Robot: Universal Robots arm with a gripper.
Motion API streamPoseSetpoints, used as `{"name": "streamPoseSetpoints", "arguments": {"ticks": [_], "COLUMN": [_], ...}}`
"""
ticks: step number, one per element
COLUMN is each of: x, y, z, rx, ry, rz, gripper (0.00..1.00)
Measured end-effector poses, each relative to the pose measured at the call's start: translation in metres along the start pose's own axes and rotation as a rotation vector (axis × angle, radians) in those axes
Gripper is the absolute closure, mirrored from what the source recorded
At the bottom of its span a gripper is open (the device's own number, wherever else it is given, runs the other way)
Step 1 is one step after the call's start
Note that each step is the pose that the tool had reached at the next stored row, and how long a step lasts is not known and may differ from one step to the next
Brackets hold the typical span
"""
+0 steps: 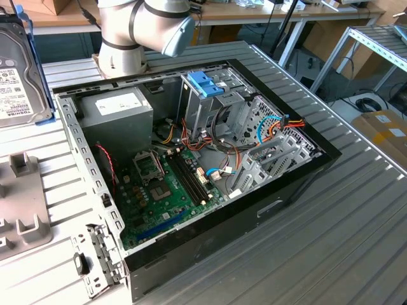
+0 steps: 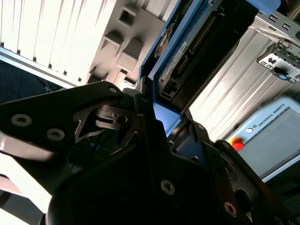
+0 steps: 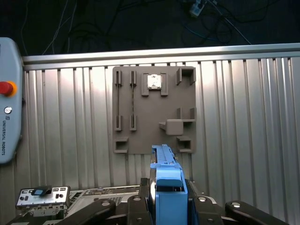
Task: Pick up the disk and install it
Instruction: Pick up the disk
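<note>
Lower centre: my gripper (image 3: 167, 206) grips the disk (image 3: 167, 180) edge-up, held clear above the grey holder tray (image 3: 140, 136), likely for carrying.

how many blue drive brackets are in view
2. One runs along the disk held in the gripper, near the grey fixture plate. One bare caddy sits in the open computer case. Others may be hidden.

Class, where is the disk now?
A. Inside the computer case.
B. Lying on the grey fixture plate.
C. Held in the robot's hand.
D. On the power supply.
C: in the first wrist view the hand grips the disk, clear of the fixture plate.
</note>
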State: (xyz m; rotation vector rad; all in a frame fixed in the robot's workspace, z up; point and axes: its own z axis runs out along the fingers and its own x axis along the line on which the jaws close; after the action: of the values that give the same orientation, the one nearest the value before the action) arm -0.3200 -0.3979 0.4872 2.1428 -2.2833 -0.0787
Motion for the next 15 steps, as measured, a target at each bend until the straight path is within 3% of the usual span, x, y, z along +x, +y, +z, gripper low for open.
{"name": "streamPoseSetpoints", "arguments": {"ticks": [15], "x": [0.0035], "y": [-0.0009], "z": [0.0004], "rx": [0.0], "ry": [-0.0001], "rz": [0.0], "gripper": [0.63]}}
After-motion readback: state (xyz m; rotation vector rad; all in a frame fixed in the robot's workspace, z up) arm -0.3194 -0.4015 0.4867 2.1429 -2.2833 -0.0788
